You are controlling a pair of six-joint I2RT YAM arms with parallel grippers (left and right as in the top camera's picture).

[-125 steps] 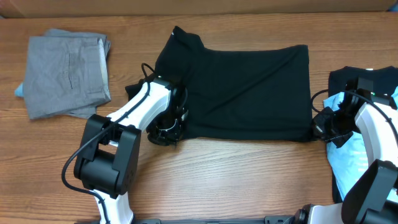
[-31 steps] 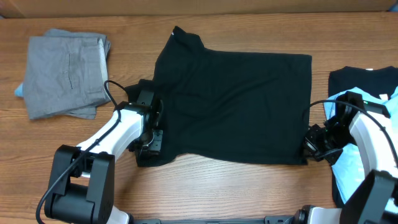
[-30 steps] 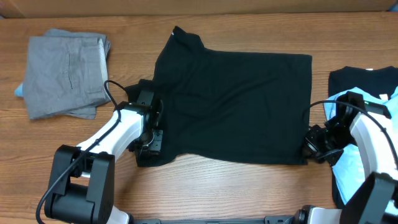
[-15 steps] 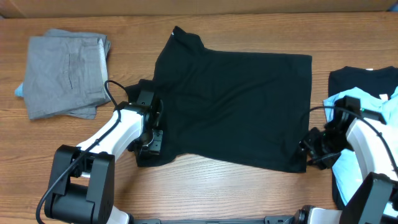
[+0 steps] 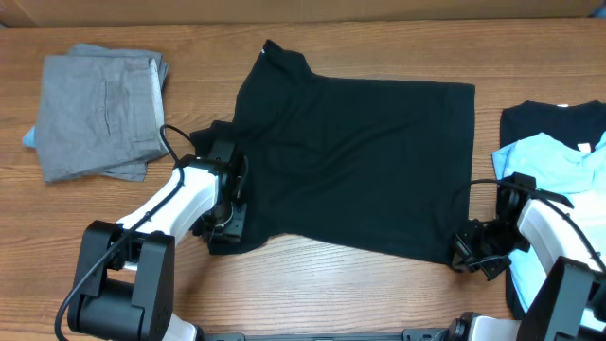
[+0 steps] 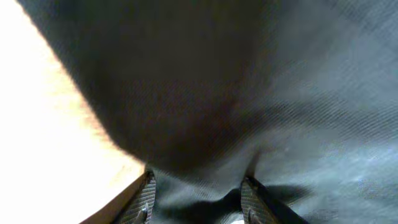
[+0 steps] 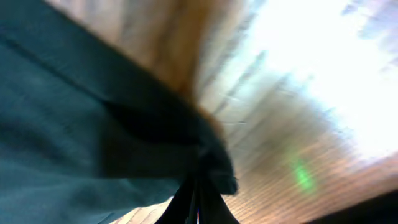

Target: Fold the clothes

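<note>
A black T-shirt (image 5: 350, 161) lies spread flat in the middle of the table, its collar toward the far left. My left gripper (image 5: 225, 220) sits on its near left corner. In the left wrist view the two fingers (image 6: 146, 200) stand apart, with a fold of the black T-shirt (image 6: 249, 93) bunched between them. My right gripper (image 5: 466, 254) is at the near right corner. In the right wrist view this gripper (image 7: 198, 202) is shut, with the dark corner of the T-shirt (image 7: 214, 165) pinched at its tips.
A folded grey garment (image 5: 102, 112) lies at the far left, with a bit of light blue under it. At the right edge a light blue shirt (image 5: 554, 161) rests on another black one (image 5: 549, 118). Bare wooden table (image 5: 331, 294) runs along the front.
My right gripper has slid toward the front edge along the shirt's right side and shut on the near right corner. The left arm has moved toward the near left corner.
</note>
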